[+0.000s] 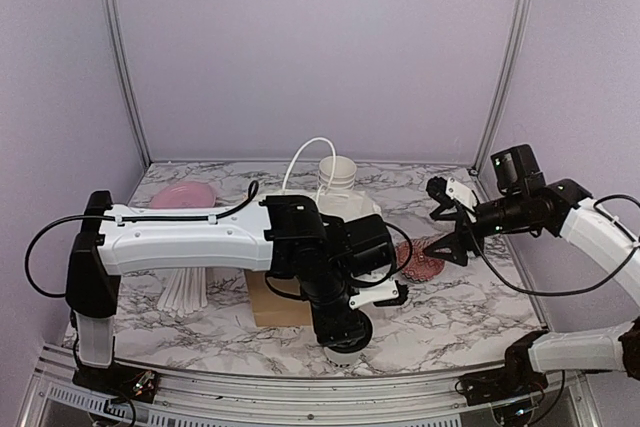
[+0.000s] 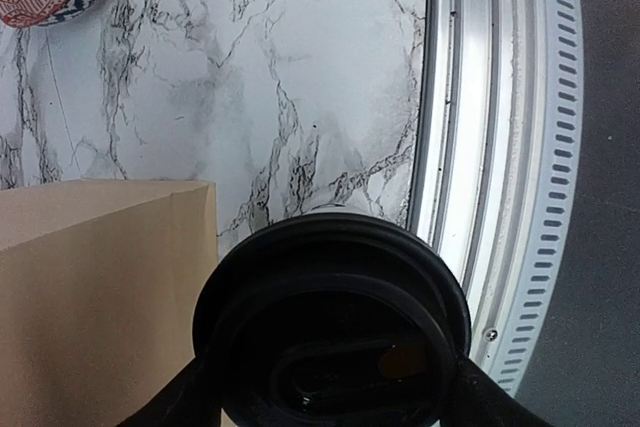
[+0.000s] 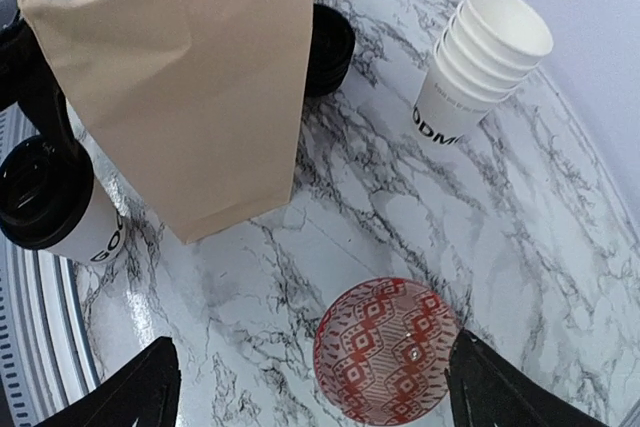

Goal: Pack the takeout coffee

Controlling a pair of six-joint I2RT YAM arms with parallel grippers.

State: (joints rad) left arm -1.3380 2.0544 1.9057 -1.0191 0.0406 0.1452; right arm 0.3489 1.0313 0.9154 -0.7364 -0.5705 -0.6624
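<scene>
Black-lidded white paper cup [image 2: 335,332] sits inside left gripper [image 2: 330,403], grip unclear: squeeze gently under the lid. At three o'clock, right gripper [image 3: 315,392] gapes empty.

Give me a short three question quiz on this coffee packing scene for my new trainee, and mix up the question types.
1. True or false: the right gripper is gripping the red patterned dish.
2. Relative to the brown bag, the lidded cup stands: A inside it, B beside it, C on top of it.
3. Short answer: what sits between the fingers of the left gripper?
Key: 1 false, its jaws stand open above the dish. 2 B. 3 the lidded cup.
</scene>
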